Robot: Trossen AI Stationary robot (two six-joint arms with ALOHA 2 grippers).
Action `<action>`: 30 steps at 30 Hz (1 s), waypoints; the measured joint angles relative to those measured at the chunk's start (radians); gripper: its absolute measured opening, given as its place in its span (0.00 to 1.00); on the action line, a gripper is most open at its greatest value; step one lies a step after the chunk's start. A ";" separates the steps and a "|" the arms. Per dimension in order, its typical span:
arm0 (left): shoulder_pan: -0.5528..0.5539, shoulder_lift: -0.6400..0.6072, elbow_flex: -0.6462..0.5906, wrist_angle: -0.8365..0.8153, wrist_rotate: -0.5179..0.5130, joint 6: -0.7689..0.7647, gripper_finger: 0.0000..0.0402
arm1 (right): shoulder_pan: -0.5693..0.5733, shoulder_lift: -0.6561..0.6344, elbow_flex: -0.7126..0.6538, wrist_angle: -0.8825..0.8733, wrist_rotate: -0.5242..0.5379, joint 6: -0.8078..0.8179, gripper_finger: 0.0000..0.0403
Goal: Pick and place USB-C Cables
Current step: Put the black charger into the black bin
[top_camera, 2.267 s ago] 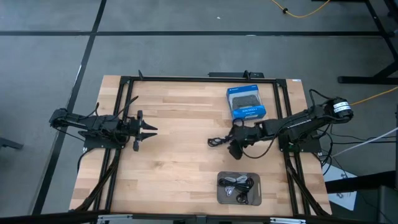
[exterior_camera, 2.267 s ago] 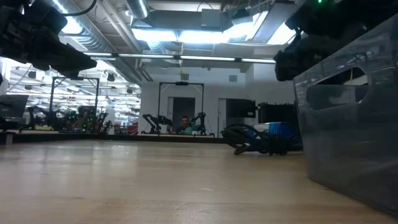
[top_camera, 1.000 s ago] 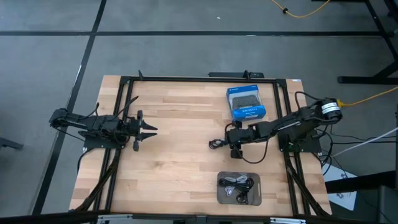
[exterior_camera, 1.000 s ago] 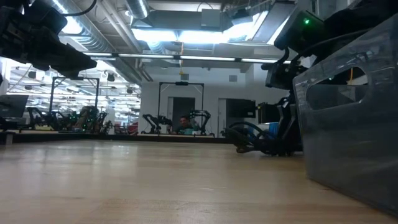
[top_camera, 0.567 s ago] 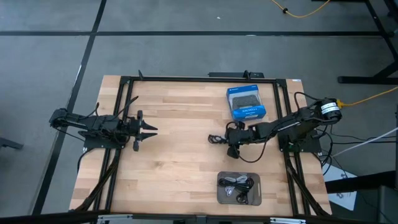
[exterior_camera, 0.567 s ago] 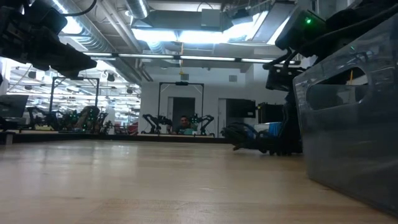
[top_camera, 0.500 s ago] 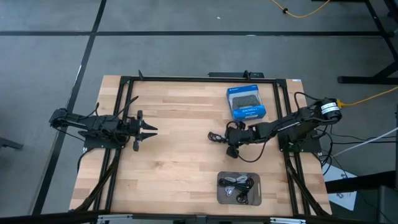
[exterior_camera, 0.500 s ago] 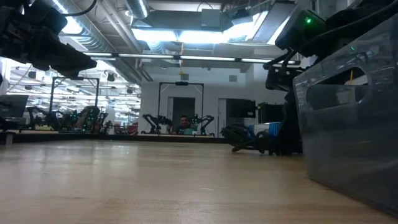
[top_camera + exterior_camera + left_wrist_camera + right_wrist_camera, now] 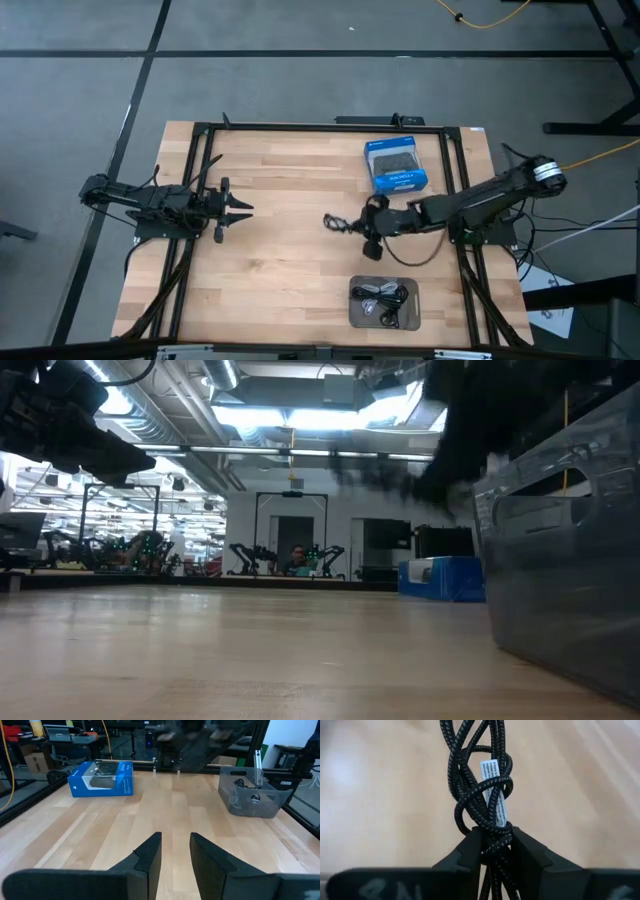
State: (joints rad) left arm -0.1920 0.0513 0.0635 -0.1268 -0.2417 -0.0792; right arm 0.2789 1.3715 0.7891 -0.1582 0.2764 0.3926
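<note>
High view: cables (image 9: 385, 297) in grey bin (image 9: 357, 314)

Table (image 9: 280, 270): light wood planks, smooth matt finish, faint sheen in low view. Black USB-C cable (image 9: 480, 785): woven braided jacket, rough texture, white paper label (image 9: 493, 792) wrapped on it. Right gripper (image 9: 492, 847) fingers (image 9: 465, 852): matt black plastic. Bin (image 9: 252, 795): translucent grey plastic, slightly frosted. Blue box (image 9: 100, 779): glossy printed cardboard with a clear window. Table frame (image 9: 300, 127): black metal bars.
</note>
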 joint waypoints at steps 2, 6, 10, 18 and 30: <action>0.000 0.000 0.000 0.000 0.000 0.000 0.24 | 0.057 -0.033 0.035 0.034 -0.052 0.047 0.21; 0.000 0.000 0.000 0.000 0.000 0.000 0.24 | 0.193 -0.049 0.058 0.010 -0.130 0.183 0.21; 0.000 0.000 0.000 0.000 -0.001 -0.008 0.24 | 0.348 -0.051 0.058 0.011 -0.142 0.391 0.20; 0.000 0.001 0.000 0.000 -0.002 -0.047 0.24 | 0.579 0.004 0.055 -0.094 0.085 0.714 0.20; 0.000 0.001 0.000 0.001 -0.004 -0.053 0.24 | 0.610 0.078 0.055 -0.187 0.058 0.938 0.30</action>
State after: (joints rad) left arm -0.1921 0.0521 0.0631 -0.1261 -0.2461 -0.1318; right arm 0.8894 1.4499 0.8440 -0.3449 0.3348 1.3310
